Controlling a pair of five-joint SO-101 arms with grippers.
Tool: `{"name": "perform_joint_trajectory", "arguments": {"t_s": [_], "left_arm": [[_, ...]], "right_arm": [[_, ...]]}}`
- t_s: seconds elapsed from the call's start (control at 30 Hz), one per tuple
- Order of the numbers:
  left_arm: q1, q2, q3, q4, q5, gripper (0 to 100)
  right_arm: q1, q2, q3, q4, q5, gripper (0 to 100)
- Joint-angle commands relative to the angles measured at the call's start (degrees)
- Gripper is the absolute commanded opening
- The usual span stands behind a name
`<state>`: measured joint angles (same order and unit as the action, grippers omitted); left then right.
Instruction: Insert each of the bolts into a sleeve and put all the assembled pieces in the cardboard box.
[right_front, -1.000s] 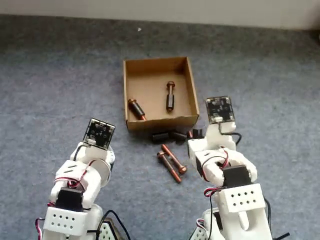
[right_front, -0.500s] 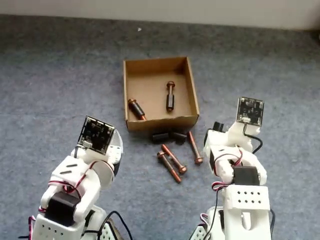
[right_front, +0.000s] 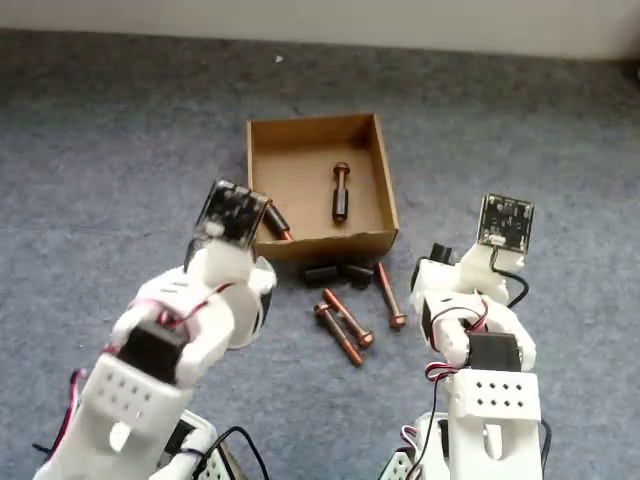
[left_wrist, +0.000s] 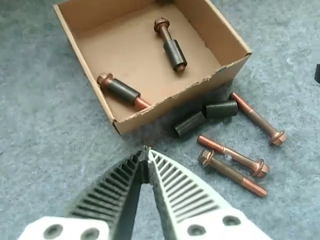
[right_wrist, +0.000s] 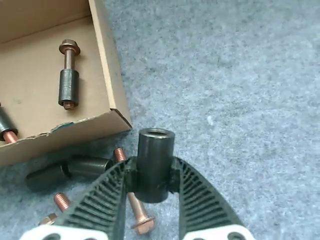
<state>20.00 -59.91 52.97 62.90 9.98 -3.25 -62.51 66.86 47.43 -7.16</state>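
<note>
Lying on the grey carpeted surface (right_front: 120, 120) before the brown cardboard box (right_front: 322, 243) are three loose copper bolts (left_wrist: 230, 155) and two black cylindrical sleeves (left_wrist: 221, 109). The right fingers (right_wrist: 102, 195) pinch a third black sleeve (right_wrist: 152, 165) upright nearby; the left fingers (left_wrist: 175, 185), pressed together, hover near the box, which holds two assembled pieces (left_wrist: 175, 54).

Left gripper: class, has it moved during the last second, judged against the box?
Yes. The left gripper has advanced toward the cardboard box, ending near its front left corner.
</note>
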Motion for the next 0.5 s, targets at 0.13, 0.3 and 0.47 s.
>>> {"name": "perform_joint_trajectory", "arguments": {"t_s": [0.13, 0.3, 0.47], "left_arm": [[5.23, 31.52, -13.14, 0.0, 19.16, 1], [7.52, 47.96, -19.82, 0.0, 32.97, 1], [10.07, 62.46, -26.33, 0.26, 38.15, 1]], "right_arm": [[4.53, -1.27, -0.57, -3.3, -0.53, 0.5], [4.97, -1.19, -0.57, -3.74, -0.53, 0.5], [4.97, -1.19, -0.57, -3.74, -0.53, 0.5]]}}
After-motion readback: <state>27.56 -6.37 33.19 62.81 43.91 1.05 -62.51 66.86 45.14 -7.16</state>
